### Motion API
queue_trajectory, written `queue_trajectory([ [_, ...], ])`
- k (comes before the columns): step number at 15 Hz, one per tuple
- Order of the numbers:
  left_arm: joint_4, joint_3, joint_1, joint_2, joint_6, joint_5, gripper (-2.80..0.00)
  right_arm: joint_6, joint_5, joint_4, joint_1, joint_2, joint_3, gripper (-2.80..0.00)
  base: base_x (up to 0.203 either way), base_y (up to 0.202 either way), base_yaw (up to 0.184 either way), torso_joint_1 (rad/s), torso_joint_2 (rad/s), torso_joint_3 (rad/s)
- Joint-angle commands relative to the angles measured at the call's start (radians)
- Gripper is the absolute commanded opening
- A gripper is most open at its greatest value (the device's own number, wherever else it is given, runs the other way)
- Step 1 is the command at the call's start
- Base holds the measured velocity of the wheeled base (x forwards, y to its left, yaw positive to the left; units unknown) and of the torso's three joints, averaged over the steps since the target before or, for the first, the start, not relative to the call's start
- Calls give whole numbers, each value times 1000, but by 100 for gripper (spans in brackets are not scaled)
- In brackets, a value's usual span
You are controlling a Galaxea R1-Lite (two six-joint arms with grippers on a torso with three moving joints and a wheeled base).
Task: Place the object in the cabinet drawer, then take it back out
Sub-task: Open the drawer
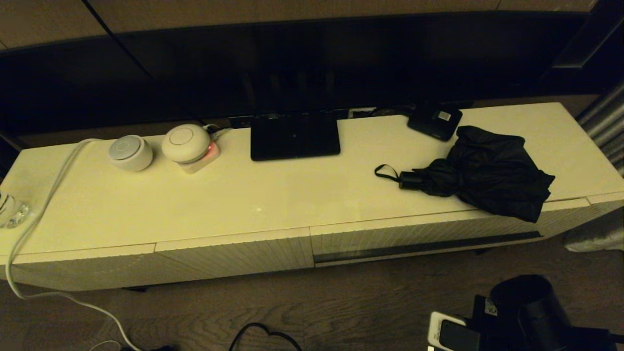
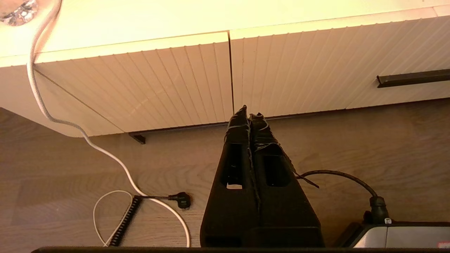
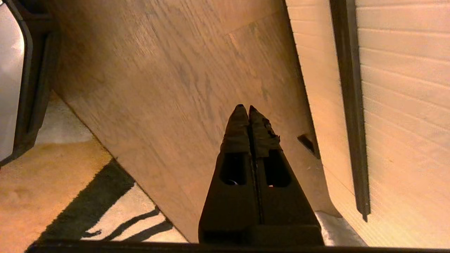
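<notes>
The black folding umbrella [image 1: 487, 178] lies on the cream cabinet top at the right, its handle and strap loop [image 1: 387, 171] pointing left and its fabric hanging slightly over the front edge. Below it the wide ribbed drawer [image 1: 419, 233] is closed, with its long dark handle slot [image 1: 424, 247] showing. My left gripper [image 2: 249, 114] is shut on nothing, low over the floor in front of the cabinet, left of the drawer [image 2: 316, 66]. My right gripper [image 3: 245, 107] is also shut and empty, low beside the drawer front [image 3: 404, 105] and its slot [image 3: 348, 105]. Only part of the right arm [image 1: 529, 304] shows in the head view.
On the cabinet top are a flat black stand [image 1: 294, 136], a small black box with a white label [image 1: 434, 119], two round white devices [image 1: 129, 152] and a glass object [image 1: 9, 209]. A white cable [image 1: 44, 195] trails to the floor. A shorter ribbed front [image 1: 234, 256] is left of the drawer.
</notes>
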State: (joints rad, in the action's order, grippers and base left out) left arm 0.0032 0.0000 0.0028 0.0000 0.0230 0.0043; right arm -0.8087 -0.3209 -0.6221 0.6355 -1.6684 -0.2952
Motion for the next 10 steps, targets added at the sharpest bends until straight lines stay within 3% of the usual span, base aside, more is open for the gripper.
queue_trajectory([
  [1, 0, 3, 0, 0, 0, 0, -280, -5, -1, -28, 0, -27, 8, -280, 0, 0, 0, 0, 0, 0],
  [5, 0, 3, 0, 0, 0, 0, -280, -10, -2, -230, 1, -161, 51, -280, 0, 0, 0, 0, 0, 0],
  [7, 0, 3, 0, 0, 0, 0, -280, -102, -2, -345, -15, -202, 89, -280, 0, 0, 0, 0, 0, 0],
  [10, 0, 3, 0, 0, 0, 0, -280, -166, -1, -492, -23, -250, 153, -280, 0, 0, 0, 0, 0, 0],
])
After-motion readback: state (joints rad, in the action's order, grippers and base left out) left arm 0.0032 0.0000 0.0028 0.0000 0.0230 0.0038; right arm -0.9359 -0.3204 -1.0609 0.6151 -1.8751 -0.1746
